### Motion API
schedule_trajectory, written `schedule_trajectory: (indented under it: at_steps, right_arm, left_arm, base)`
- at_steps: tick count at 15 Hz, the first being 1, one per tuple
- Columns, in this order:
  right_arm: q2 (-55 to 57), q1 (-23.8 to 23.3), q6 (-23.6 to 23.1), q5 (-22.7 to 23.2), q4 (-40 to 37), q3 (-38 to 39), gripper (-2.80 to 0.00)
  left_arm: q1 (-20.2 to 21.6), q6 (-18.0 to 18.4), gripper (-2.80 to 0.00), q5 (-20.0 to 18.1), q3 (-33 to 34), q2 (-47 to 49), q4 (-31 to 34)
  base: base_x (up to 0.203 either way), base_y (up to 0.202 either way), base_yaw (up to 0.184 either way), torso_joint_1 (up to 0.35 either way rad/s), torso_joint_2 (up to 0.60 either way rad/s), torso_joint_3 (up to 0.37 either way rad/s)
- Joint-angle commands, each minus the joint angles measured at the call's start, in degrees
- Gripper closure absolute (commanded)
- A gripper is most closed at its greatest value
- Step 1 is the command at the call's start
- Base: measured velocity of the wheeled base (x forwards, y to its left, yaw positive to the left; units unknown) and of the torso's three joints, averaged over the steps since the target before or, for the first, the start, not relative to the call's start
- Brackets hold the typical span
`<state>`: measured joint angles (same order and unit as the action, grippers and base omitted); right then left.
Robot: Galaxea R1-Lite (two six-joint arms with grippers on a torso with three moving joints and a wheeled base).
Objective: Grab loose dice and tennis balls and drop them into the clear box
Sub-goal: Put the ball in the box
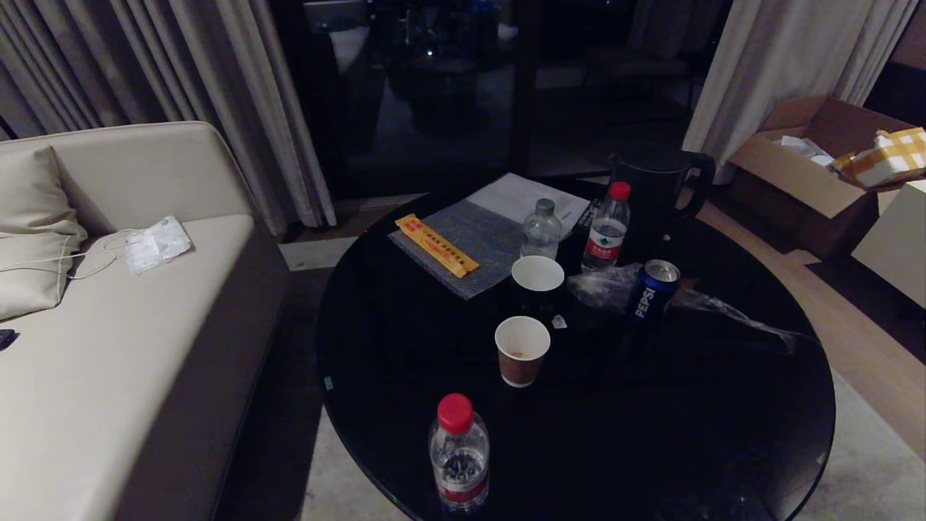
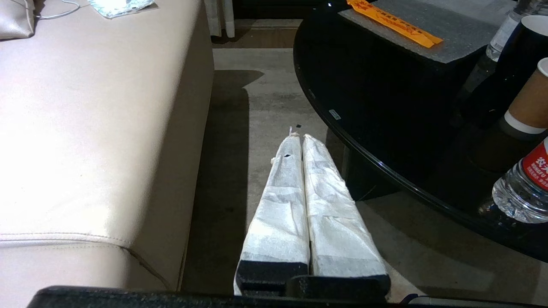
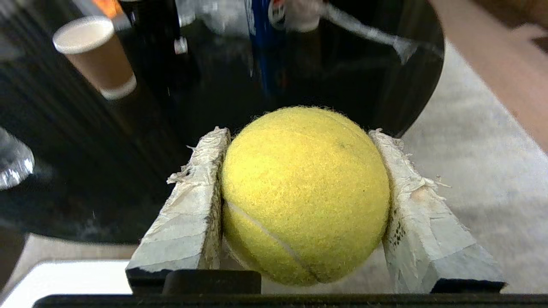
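Note:
A yellow-green tennis ball (image 3: pixel 305 194) fills the right wrist view, pinched between the two white-wrapped fingers (image 3: pixel 192 205) of my right gripper (image 3: pixel 299 132), which is shut on it near the front edge of the black round table (image 3: pixel 107 179). My left gripper (image 2: pixel 299 137) hangs over the carpet between the sofa and the table, its wrapped fingers pressed together with nothing between them. Neither arm shows in the head view. The dice and the clear box are out of view.
The black round table (image 1: pixel 405 376) carries two paper cups (image 1: pixel 521 349), a Pepsi can (image 1: pixel 651 289), water bottles (image 1: pixel 459 452), a crumpled plastic bag (image 1: pixel 694 300), a dark kettle (image 1: pixel 655 192) and a grey mat with an orange strip (image 1: pixel 436 244). A beige sofa (image 1: pixel 108 347) stands left, cardboard boxes (image 1: pixel 810 166) back right.

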<state>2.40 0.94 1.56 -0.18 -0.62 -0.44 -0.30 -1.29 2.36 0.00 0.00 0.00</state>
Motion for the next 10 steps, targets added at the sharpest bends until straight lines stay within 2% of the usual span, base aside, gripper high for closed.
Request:
schedule_trajectory:
  at_steps: [1, 2, 10]
  right_arm:
    - [-2.34, -0.06, 0.07, 0.13, -0.43, 0.0, 0.0]
    - [-2.32, -0.06, -1.26, 0.49, -0.49, 0.0, 0.0]
    - [-2.4, -0.06, -1.21, 0.53, -0.35, 0.0, 0.0]
  left_arm:
    - [-0.01, -0.03, 0.0, 0.01, 0.09, 0.09, 0.0]
    - [0.04, -0.03, 0.0, 0.01, 0.09, 0.09, 0.0]
    - [-0.04, 0.6, 0.0, -0.32, 0.09, 0.09, 0.0]
  base:
    - [0.0, 0.0, 0.0, 0.0, 0.0, 0.0]
    - [0.0, 0.0, 0.0, 0.0, 0.0, 0.0]
    - [0.0, 0.0, 0.0, 0.0, 0.0, 0.0]
